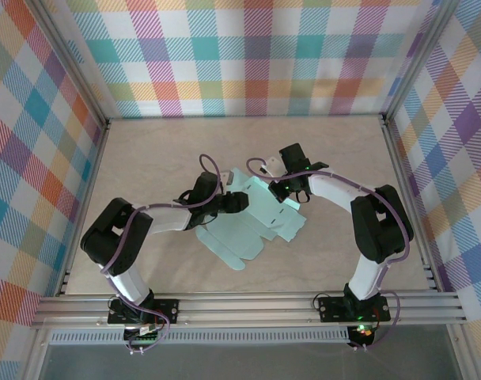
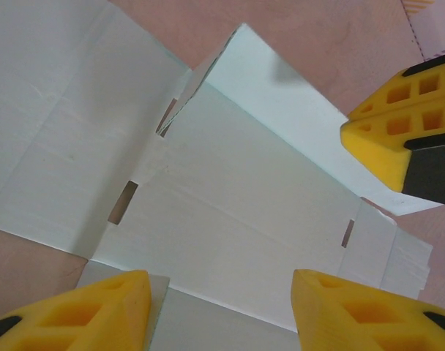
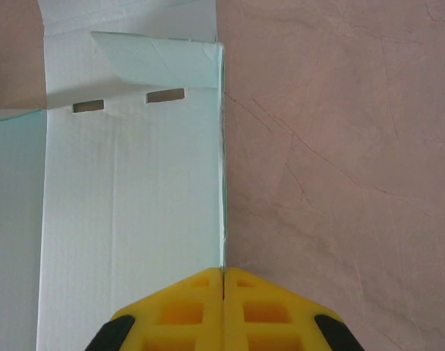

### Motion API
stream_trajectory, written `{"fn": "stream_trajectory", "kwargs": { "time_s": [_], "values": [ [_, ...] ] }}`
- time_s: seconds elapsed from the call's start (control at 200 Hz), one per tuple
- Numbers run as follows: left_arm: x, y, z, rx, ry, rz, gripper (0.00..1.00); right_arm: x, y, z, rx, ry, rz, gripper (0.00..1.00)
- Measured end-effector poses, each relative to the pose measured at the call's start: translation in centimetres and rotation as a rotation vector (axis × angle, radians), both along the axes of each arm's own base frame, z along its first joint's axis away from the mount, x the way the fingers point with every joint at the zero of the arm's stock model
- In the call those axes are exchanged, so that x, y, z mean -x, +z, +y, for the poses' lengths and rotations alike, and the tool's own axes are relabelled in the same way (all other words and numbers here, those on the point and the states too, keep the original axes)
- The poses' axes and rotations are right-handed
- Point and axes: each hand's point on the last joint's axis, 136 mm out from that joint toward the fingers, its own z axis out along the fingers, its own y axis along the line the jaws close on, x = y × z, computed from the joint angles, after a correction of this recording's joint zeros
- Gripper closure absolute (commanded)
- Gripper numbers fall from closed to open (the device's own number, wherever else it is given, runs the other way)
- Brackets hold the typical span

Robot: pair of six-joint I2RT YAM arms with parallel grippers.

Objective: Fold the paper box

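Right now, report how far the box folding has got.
Done: one side panel of the paper box stands up along its crease. In hand: the right gripper is shut on that panel's edge; the left gripper sits open over the base. Left: the remaining flaps lie flat and the slots are empty.

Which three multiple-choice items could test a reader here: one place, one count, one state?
1. The paper box lies: A against the back wall; B in the middle of the table; C on the floor.
2. Slots in the right wrist view: A none; B five; C two.
3. The right gripper has its jaws: A shut on the card's edge; B wide open; C around a pen.
Key: 1 B, it sits mid-table; 2 C, both lie by the fold; 3 A, the edge runs between them.
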Motion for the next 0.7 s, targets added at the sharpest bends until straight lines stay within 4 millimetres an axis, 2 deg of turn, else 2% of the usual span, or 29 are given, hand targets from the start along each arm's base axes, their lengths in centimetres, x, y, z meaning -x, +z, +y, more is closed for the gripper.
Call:
{"fn": "stream_trajectory", "kwargs": {
  "time_s": [0.245, 0.53, 0.7],
  "values": [
    [0.5, -2.8, -0.7, 0.017, -0.008, 0.066, 0.46, 0.0, 0.0, 0.0, 0.000, -0.001, 0.000, 1.00],
    [-0.1, -2.6, -1.3, 0.048, -0.013, 0.035, 0.45, -0.2, 0.0, -0.4, 0.016, -0.013, -0.006, 1.00],
    [0.7, -1.4, -0.3, 0.018, -0.005, 0.005, 0.43, -0.2, 0.0, -0.3, 0.015, -0.009, -0.006, 1.00]
  ]
}}
